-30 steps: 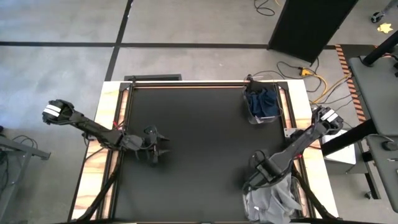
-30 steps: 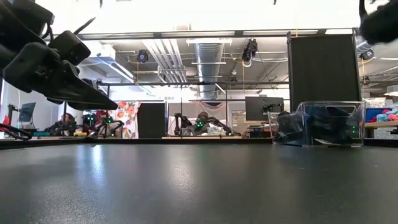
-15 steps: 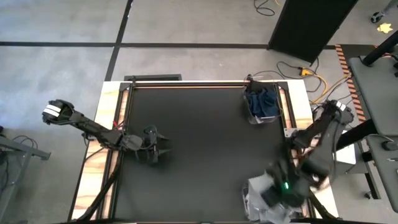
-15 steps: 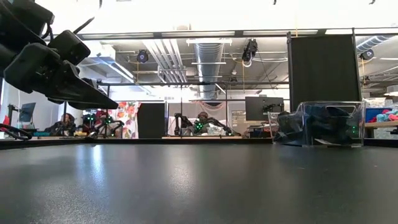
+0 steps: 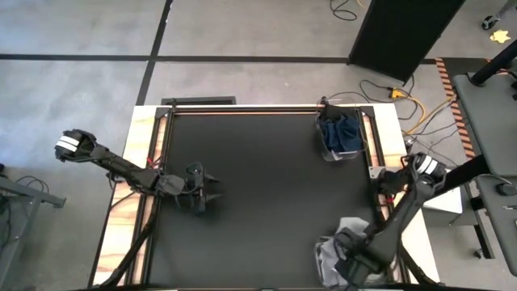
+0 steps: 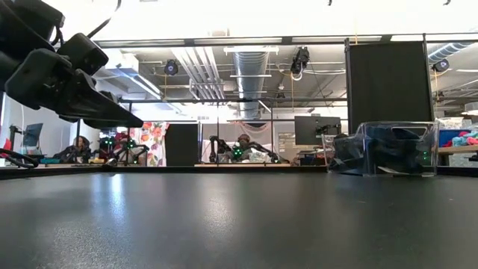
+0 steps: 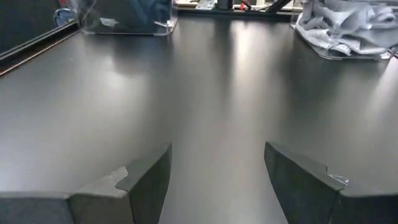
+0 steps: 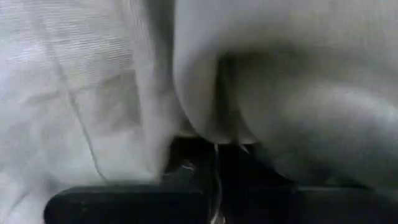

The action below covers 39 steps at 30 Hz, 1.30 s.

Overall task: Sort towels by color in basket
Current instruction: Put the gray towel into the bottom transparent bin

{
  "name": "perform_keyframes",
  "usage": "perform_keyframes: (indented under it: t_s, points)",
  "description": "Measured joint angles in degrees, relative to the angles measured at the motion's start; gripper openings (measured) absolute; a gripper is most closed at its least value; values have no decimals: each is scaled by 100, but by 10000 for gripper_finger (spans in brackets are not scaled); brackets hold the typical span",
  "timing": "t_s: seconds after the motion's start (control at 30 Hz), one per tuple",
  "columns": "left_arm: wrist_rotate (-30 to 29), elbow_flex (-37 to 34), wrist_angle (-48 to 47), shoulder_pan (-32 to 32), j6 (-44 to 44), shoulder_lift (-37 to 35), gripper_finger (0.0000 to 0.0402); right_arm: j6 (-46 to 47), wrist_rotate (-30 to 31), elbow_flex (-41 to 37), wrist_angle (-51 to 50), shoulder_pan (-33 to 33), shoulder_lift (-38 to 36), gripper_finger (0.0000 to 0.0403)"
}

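Right claw (image 5: 349, 260) pressed together, buried in the light grey towels (image 5: 333, 252) in the clear bin at the table's (image 5: 258, 194) near right corner; grey cloth folds all around its fingers. Dark navy towels (image 5: 341, 133) in the far bin (image 5: 327, 151), well beyond it. Left claw (image 5: 212, 192) spread, empty, hovering across the table.

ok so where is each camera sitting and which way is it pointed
High view: above, straight down on the table; both arms show, left gripper open.
Low view: table height, looking level at the room; left arm upper left.
Left wrist view: past its own fingers toward both bins.
Right wrist view: pressed into the grey towels, right gripper shut.
Shared: the dark towels' clear bin.
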Motion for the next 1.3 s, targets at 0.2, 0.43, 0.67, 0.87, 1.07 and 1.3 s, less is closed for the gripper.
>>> perform_keyframes:
  t_s: [0.2,0.43,0.67,0.87,1.07,1.3]
  points:
    - [0,0,40,13,369,-31,242,70,-258,-319,766,-150,117,25]
    - [-2,2,150,63,708,-201,242,463,-527,6,1084,-162,-66,127]
    - [0,2,147,192,748,-351,242,994,668,1078,433,-5,-545,215]
    - [5,2,140,197,748,-341,242,1356,1816,1544,-1536,37,-595,234]
    - [8,2,137,197,748,-334,242,2172,1901,1008,-2575,-319,-551,222]
    - [9,3,139,197,748,-337,242,1607,1010,74,-1304,-892,-556,208]
